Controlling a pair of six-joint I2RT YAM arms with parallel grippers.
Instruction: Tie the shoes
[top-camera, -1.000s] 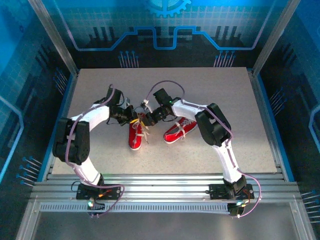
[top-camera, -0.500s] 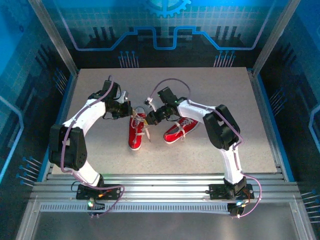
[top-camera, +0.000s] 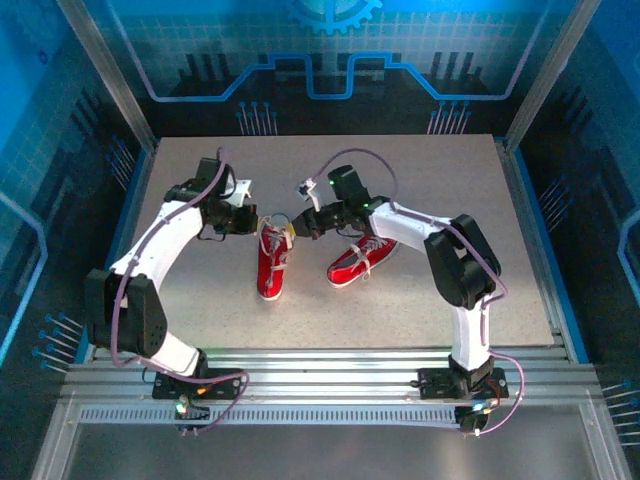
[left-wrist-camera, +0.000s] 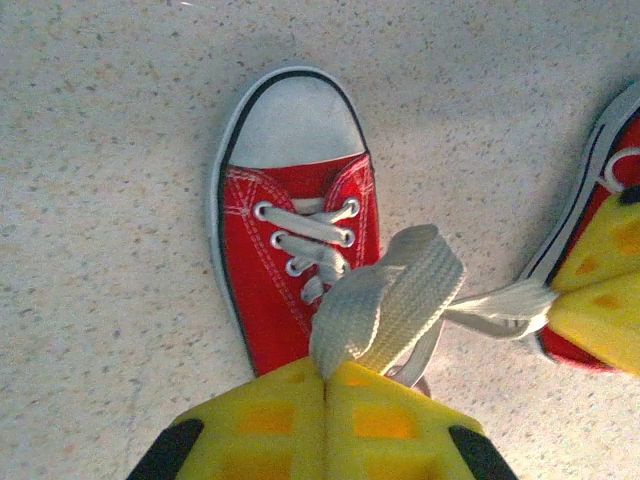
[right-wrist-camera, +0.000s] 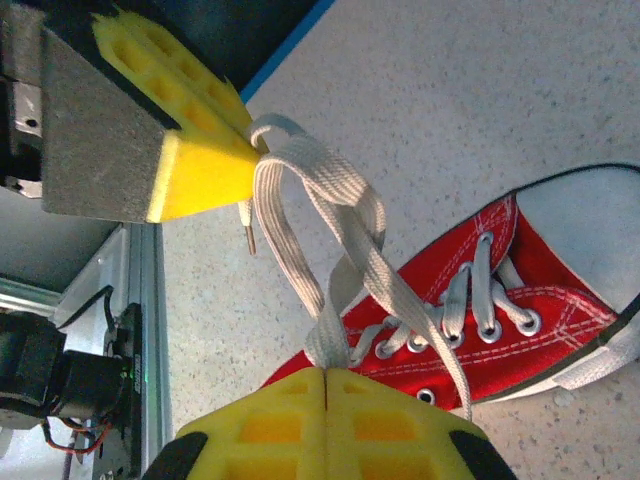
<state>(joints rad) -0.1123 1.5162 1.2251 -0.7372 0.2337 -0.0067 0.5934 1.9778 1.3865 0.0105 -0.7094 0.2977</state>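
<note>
The table (top-camera: 420, 180) carries both shoes near its middle, and the worked shoe (top-camera: 270, 268) is the landmark here: it lies with its white toe cap pointing away from the arm bases. The second shoe (top-camera: 358, 262) lies just beside it on the right-arm side, angled away and apart from it.

The left gripper (top-camera: 250, 222) hangs above the toe end of the worked shoe, on its left-arm side. Its yellow pads are pressed together on a folded lace loop (left-wrist-camera: 390, 300). The right gripper (top-camera: 302, 224) sits over the same toe end on the opposite side, its pads likewise clamped, pinching a lace strand (left-wrist-camera: 500, 305) that runs back toward the loop.

The step in hand looks like forming or drawing up the bow on the worked shoe, with each arm holding one part of the white lace. The next move probably calls for pulling the two grips apart evenly. That pull must keep the pinches firm and must not drag the light shoe or slide the lace out. The second shoe appears not yet tied.
</note>
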